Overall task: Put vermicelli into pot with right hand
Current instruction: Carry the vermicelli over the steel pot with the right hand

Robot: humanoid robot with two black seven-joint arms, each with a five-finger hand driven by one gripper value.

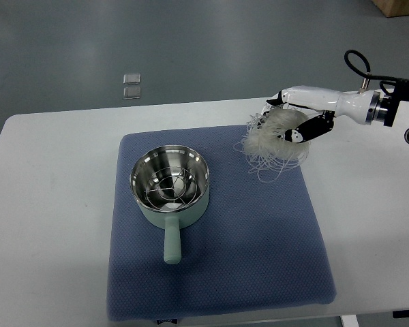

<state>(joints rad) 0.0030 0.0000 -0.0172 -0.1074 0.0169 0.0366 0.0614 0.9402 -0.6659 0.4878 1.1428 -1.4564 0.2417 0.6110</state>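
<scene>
Top view, single cam. White tabletop (48, 204) w/ blue quilted mat (259, 245) laid across its centre. Pot (170, 185) sits on the mat's left half, approx 9 o'clock of mat centre: pale mint-green outside, shiny steel inside, upright, mouth open to cam. Pot handle (172, 244) same green, pointing to 6 o'clock, lying over the mat. A few thin pale strands show inside the pot against the steel; cannot tell if they are noodle or reflections. Right robot hand (296, 121) enters from the right edge at approx 2 o'clock of the mat, white shell w/ black finger segments, arm (358, 105) white then black at the wrist joint, black cable looped above it. Fingers curled round the vermicelli (273, 139), clamped on the bundle's upper part. Bundle is a loose whitish tangle, loops trailing down from the hand over the mat's upper right corner, lowest strands at or just above the mat surface; contact not resolvable. Vermicelli well apart from the pot, at about 2 o'clock of it. Small dark tag at the mat's near edge, approx 6 o'clock, writing too small to read. No legible brand or label on pot. Two small clear squares (131, 86) on the grey floor (204, 48) beyond the tabletop, 12 o'clock of pot.
</scene>
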